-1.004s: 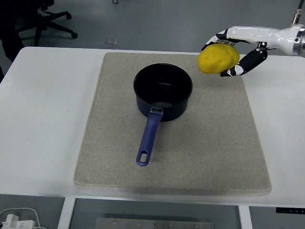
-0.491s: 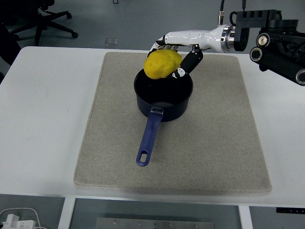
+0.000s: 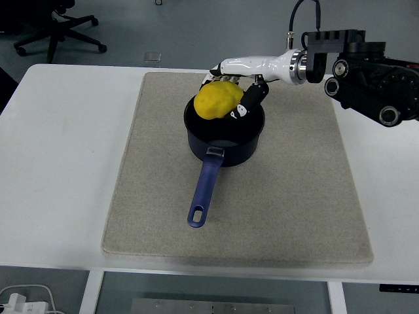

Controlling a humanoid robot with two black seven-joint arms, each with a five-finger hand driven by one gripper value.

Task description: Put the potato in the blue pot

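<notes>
- A white table (image 3: 59,163) takes up most of the view.
- A beige-grey mat (image 3: 288,196) lies flat across its middle.
- A black office chair (image 3: 62,26) stands on the grey floor beyond, far left.
- White cables (image 3: 19,297) lie below the near edge.

Pot mouth occupied, the rest of the mat open

The right hand (image 3: 230,84) with the potato (image 3: 215,100) fills the space over the far rim of the blue pot (image 3: 224,128), and its arm bars the table's (image 3: 59,157) far right corner. The pot's handle juts toward the near edge; the grey mat (image 3: 294,196) lies bare to left, right and near side.
</notes>
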